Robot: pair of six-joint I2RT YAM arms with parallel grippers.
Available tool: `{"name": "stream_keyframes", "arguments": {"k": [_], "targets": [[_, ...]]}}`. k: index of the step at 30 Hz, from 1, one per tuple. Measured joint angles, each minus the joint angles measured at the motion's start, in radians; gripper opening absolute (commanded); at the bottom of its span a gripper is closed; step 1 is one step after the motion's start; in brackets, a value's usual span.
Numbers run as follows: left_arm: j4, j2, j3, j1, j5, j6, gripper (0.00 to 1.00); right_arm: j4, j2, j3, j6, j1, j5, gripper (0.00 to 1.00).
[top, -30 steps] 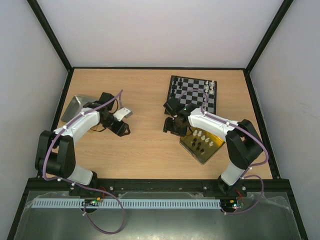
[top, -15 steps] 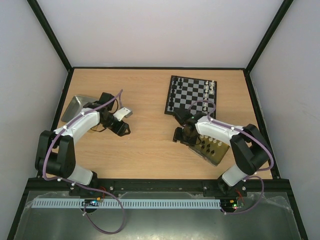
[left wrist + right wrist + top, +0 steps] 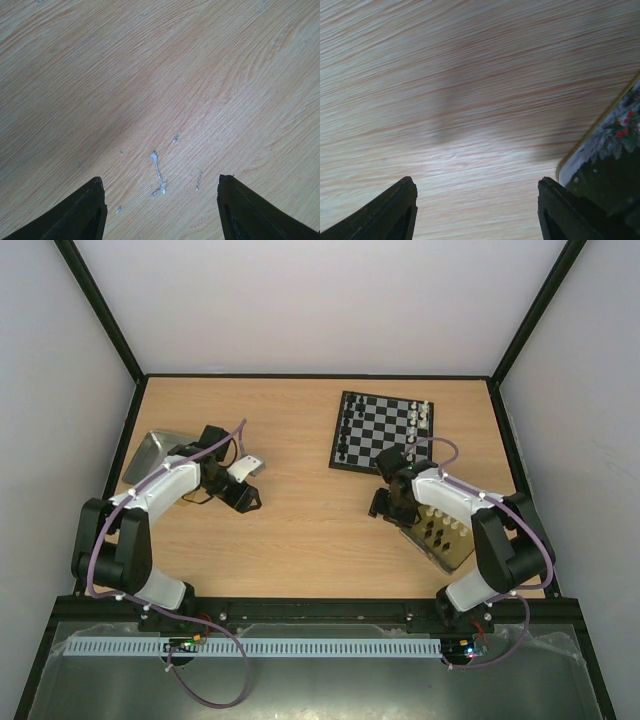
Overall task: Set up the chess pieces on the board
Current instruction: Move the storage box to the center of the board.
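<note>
A pale wooden table (image 3: 300, 430) filled the floor of a white-walled booth with a black frame, and the board (image 3: 385, 427) lay toward its far right. A few of the chess pieces (image 3: 345, 436) already stood along the board's 9 and 3 o'clock edges. More of them, cream and black, stood inside the gold tin (image 3: 462, 556) near the right arm's base. These figurines looked light, hard and easy to topple, each much smaller than a jaw. A narrow pinch from above on the upper body of one piece, clear of its neighbours, would probably suit best. The right gripper (image 3: 388, 506) hung over bare wood with its jaws apart and nothing between them. The tin sat just beside it at about 4 o'clock and the board near it at 12 o'clock. Its wrist view showed only the tin's edge at 3 o'clock. The left gripper (image 3: 243, 499) hovered well apart at 9 o'clock, jaws likewise spread and empty over scuffed wood, with a grey metal tray (image 3: 150, 455) beyond it at 10 o'clock.
</note>
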Motion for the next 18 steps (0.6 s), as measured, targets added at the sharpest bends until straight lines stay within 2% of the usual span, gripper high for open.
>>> {"name": "stream_keyframes", "arguments": {"k": [7, 18], "targets": [[0.004, 0.008, 0.000, -0.005, 0.000, -0.005, 0.63, -0.009, -0.001, -0.022, -0.052, -0.120, 0.033, 0.63], [0.008, 0.025, 0.000, -0.008, -0.002, -0.006, 0.64, -0.031, 0.002, 0.061, -0.108, -0.134, 0.029, 0.63]]}}
